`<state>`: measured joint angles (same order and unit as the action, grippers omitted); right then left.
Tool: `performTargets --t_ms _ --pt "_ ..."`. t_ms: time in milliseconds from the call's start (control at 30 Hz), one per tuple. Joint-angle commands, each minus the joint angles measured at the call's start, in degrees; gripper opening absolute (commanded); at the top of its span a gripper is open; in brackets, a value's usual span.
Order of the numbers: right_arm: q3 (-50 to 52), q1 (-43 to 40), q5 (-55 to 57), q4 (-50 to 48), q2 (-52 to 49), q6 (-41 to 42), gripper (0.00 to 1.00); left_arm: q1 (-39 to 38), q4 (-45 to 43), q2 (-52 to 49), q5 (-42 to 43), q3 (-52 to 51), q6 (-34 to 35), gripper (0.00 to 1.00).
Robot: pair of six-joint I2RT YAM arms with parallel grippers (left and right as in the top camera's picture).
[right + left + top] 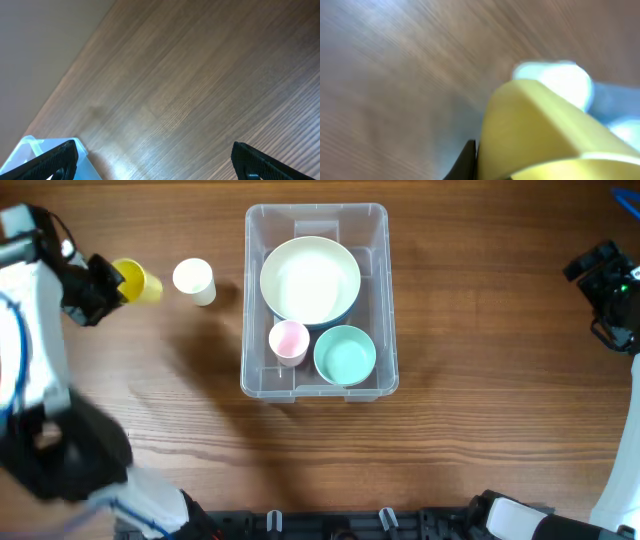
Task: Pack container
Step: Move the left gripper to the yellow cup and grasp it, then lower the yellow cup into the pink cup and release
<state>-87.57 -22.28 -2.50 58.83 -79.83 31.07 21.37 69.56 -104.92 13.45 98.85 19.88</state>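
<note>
The clear plastic container stands at mid-table. Inside it are a large cream bowl, a pink cup and a teal bowl. My left gripper at the far left is shut on a yellow cup, which covers the lower right of the blurred left wrist view. A cream cup stands just right of it, apart, and shows in the left wrist view. My right gripper is open and empty at the far right; a corner of the container shows in its view.
Bare wooden table lies all round the container. The left arm's body and its shadow cover the front left corner.
</note>
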Motion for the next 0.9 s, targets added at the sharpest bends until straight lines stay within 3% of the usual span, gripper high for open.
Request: performTargets --t_ms 0,133,200,333,533,800,867 --pt "-0.55 0.09 0.79 -0.13 -0.48 0.52 1.00 -7.78 6.23 15.06 1.09 0.39 -7.15 0.04" --pt "-0.55 0.09 0.79 -0.11 -0.48 0.55 1.00 -31.47 5.31 23.19 -1.14 0.39 -7.72 0.04" --pt "-0.55 0.09 0.79 -0.11 -0.48 0.52 1.00 -38.71 4.96 20.94 -7.02 0.39 -4.79 0.04" --pt "-0.55 0.09 0.79 -0.11 -0.48 0.55 1.00 -47.65 4.59 11.58 -10.88 0.39 -2.43 0.04" --pt "-0.55 0.09 0.81 -0.11 -0.48 0.55 1.00 -48.02 5.99 3.50 -17.33 0.39 3.32 0.04" --pt "-0.55 0.09 0.79 -0.11 -0.48 0.55 1.00 -45.88 7.76 0.46 -17.64 0.04 2.89 0.04" --pt "-0.55 0.09 0.81 -0.11 -0.48 0.57 1.00 -45.88 7.82 -0.63 -17.62 0.02 2.91 0.11"
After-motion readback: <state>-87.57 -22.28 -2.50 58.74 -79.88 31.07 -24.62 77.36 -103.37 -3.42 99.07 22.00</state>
